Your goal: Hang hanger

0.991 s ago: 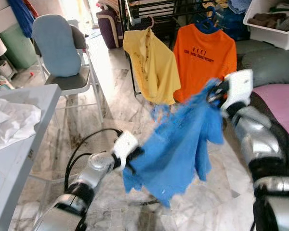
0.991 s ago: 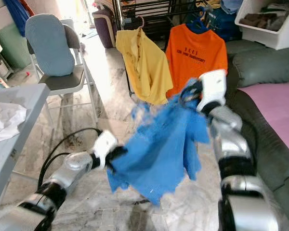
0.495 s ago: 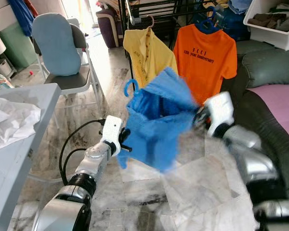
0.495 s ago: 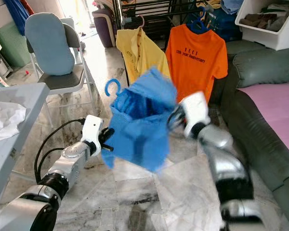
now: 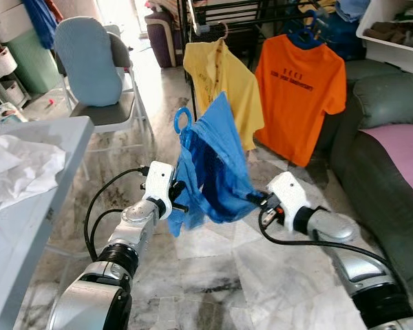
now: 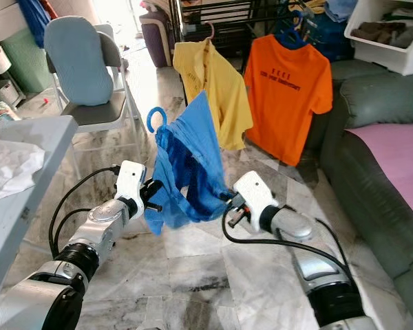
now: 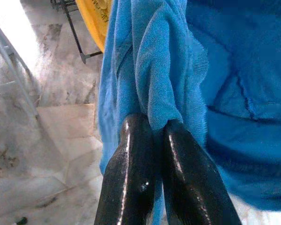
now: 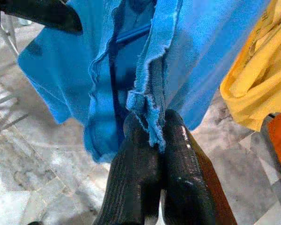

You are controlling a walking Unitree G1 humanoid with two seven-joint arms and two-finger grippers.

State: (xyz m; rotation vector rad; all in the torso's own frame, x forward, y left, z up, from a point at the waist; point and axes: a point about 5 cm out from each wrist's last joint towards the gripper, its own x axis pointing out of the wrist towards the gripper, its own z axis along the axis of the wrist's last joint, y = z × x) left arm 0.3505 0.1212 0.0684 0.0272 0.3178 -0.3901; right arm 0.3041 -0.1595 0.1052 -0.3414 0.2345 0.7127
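A blue shirt (image 5: 213, 172) on a blue hanger hangs between my two grippers over the marble floor. The hanger's hook (image 5: 182, 119) sticks up above the cloth. My left gripper (image 5: 178, 196) is shut on a bunched fold of the shirt's left side; in the left wrist view its fingers (image 7: 131, 168) pinch the blue cloth (image 7: 154, 70). My right gripper (image 5: 257, 201) is shut on the shirt's lower right hem, and its fingers (image 8: 136, 159) clamp the frayed edge (image 8: 150, 108). Part of the hanger's bar (image 8: 133, 33) shows inside the shirt.
A black clothes rack (image 5: 213, 14) stands behind with a yellow shirt (image 5: 224, 82) and an orange shirt (image 5: 303, 82) hung on it. A chair (image 5: 96, 75) and a table (image 5: 55, 137) with white cloth (image 5: 17, 165) are left, a dark sofa (image 5: 372, 158) right.
My right arm has dropped from chest height to low at the centre. The shirt swung up and left and now hangs still between both grippers, with the hook upright.
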